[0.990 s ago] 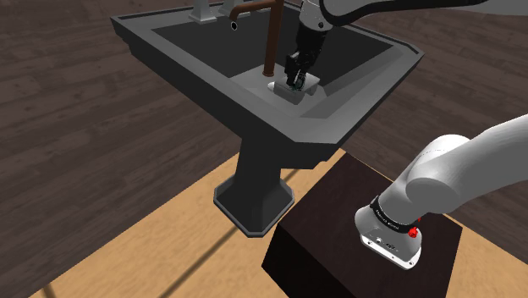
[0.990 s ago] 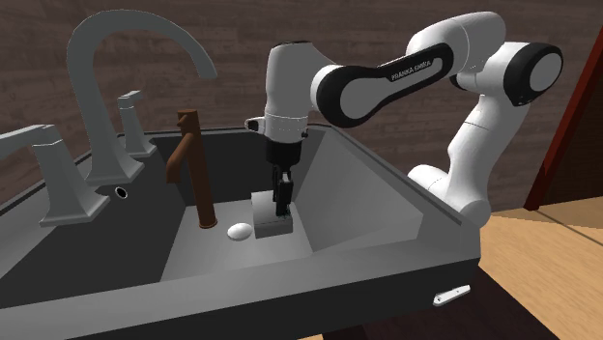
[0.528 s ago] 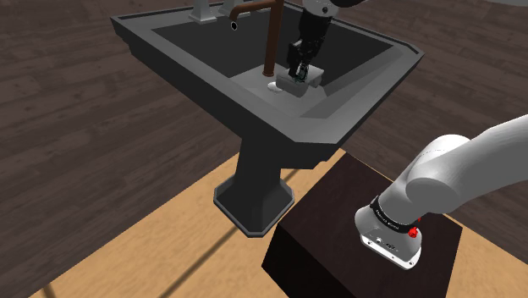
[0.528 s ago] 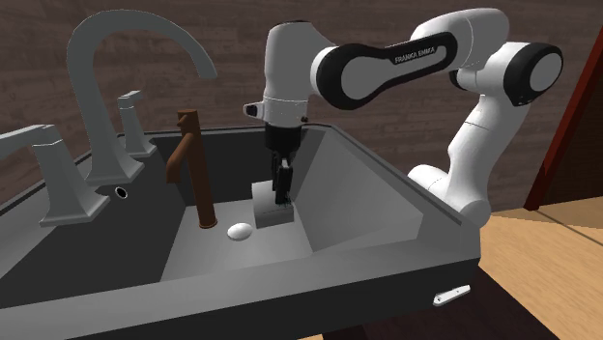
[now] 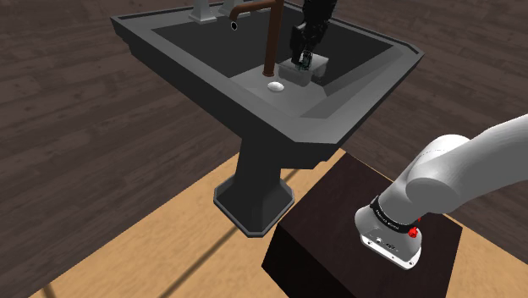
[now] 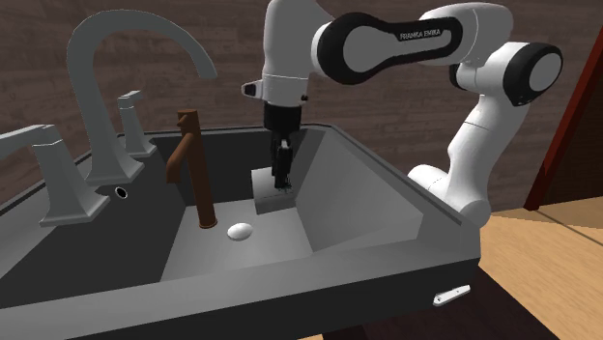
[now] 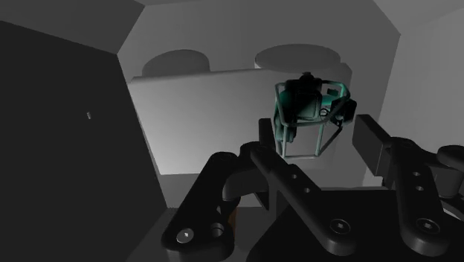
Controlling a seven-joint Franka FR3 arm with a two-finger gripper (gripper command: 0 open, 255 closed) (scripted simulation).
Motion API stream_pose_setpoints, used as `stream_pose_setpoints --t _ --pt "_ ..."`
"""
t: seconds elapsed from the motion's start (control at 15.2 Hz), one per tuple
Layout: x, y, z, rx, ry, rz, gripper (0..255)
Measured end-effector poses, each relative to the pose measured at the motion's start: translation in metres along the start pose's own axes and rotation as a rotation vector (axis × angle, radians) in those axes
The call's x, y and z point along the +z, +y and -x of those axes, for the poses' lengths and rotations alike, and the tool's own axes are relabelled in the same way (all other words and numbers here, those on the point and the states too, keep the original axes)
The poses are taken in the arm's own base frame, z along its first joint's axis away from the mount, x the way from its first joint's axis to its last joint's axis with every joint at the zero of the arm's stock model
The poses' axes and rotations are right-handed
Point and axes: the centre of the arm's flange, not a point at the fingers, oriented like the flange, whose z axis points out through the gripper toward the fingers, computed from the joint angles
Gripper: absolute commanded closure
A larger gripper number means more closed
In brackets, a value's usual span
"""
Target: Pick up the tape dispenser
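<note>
Our pincer (image 6: 281,188) is clamped on the grey tape dispenser (image 6: 265,199). We see it above the sink (image 6: 372,208) floor.

Smooth, matt dark grey all over the sink (image 6: 290,299), with no grain or speckle. Plain pale grey on the tape dispenser (image 6: 263,193), matt, material not to be told; in the wrist view, a teal-tinted, faintly shiny frame on it. Flat rust-brown on the slim faucet (image 6: 200,184), soft satin grey on the tall faucet (image 6: 106,58) at upper left. Smooth white on the small oval (image 6: 239,231). Glossy white shell with black joints on the arm (image 6: 287,48). Dull black, plastic-looking, on the end effector (image 6: 281,184). Dark wood planks on the floor (image 5: 68,127), with light boards (image 5: 152,245) at lower left. Matt dark maroon on the stand (image 5: 338,220).
</note>
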Motion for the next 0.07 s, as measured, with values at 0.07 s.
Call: stream_pose_setpoints --t 0.07 --pt "-0.0051 0.0002 -0.0009 0.000 0.000 0.000 255"
